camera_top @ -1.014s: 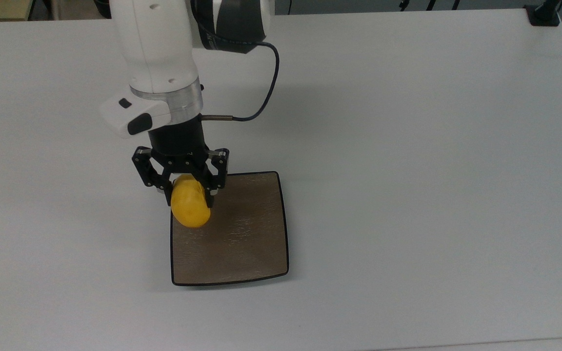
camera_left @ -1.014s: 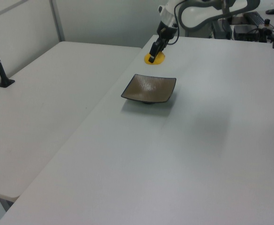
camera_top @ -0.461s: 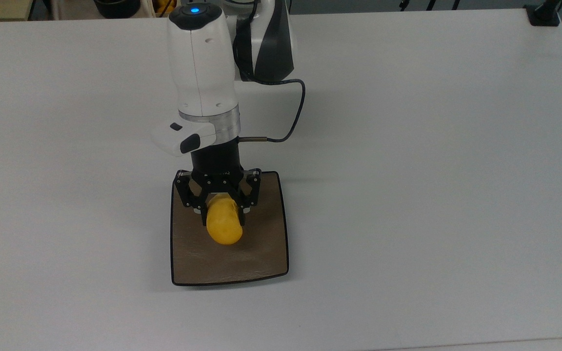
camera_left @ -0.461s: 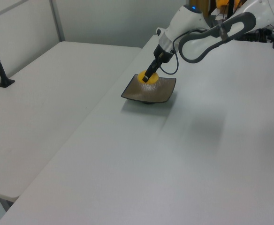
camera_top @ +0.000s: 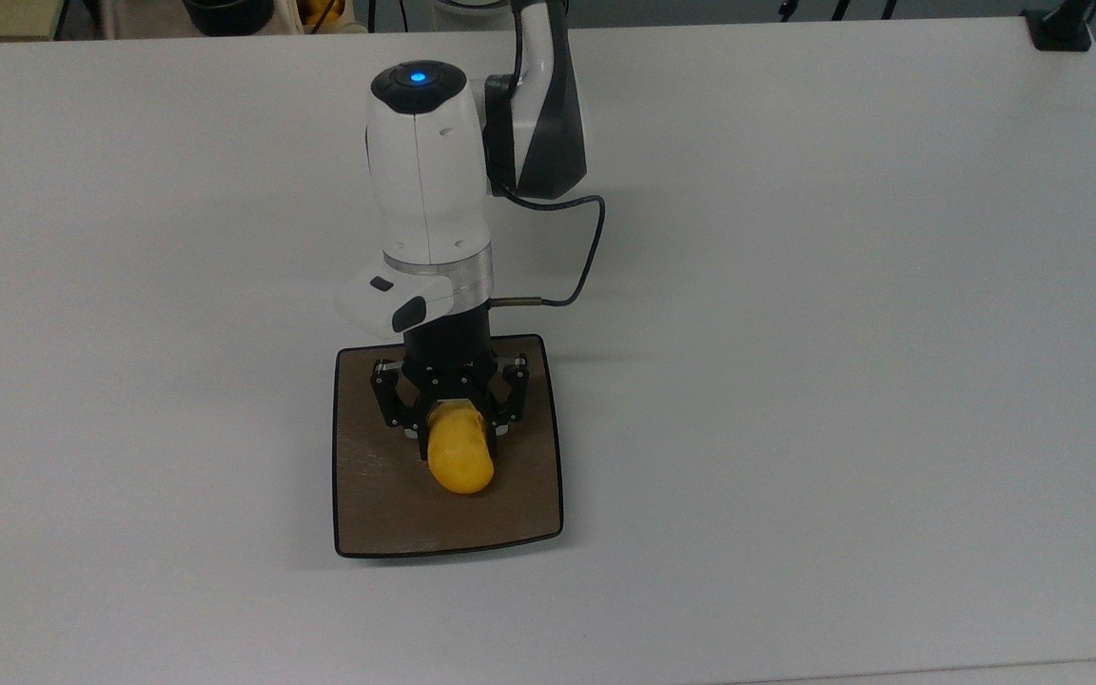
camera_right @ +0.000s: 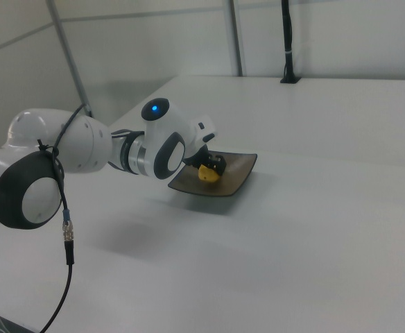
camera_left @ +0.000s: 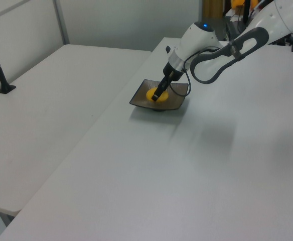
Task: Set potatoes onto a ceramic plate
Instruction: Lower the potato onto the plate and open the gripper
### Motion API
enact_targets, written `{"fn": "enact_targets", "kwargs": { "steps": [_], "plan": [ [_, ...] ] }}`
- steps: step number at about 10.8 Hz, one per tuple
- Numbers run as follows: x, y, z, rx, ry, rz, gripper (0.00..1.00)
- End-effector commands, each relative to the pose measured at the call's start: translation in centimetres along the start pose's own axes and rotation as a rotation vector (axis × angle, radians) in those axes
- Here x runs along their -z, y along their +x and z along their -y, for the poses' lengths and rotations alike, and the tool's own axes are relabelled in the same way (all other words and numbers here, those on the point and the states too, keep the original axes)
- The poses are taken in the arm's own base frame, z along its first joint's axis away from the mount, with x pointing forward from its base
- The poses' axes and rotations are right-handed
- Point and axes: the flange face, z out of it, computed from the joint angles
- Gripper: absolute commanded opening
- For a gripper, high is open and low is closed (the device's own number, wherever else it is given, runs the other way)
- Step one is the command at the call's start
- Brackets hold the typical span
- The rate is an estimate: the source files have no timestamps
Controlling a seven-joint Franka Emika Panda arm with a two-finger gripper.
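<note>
Over the middle of the plate point(camera_top: 519, 495), the gripper point(camera_top: 454, 436) pointed down with its jaws closed on the potato point(camera_top: 460, 459). Whether the potato touched the plate could not be determined.

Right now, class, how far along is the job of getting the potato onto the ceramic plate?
Done: the potato is over the middle of the ceramic plate, low to its surface. In hand: the gripper is shut on the potato's upper end. Left: opening the fingers so the potato rests on the plate, then lifting the arm clear. Whether the potato already touches the plate cannot be told.
</note>
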Motion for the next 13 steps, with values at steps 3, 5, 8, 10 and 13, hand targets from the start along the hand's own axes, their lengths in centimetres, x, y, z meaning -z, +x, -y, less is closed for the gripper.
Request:
{"fn": "enact_targets", "kwargs": {
  "steps": [3, 5, 8, 10, 13],
  "plan": [
    [0.1, -0.1, -1.3, 0.002, -0.023, -0.014, 1.0],
    [0.7, 0.2, -1.3, -0.003, -0.024, -0.019, 1.0],
    [5.8, 2.3, -2.5, -0.014, -0.046, -0.003, 1.0],
    [10.2, 3.7, -3.2, -0.025, -0.057, 0.045, 1.0],
    [18.6, 4.4, -3.2, -0.045, -0.047, 0.194, 1.0]
  ]
}}
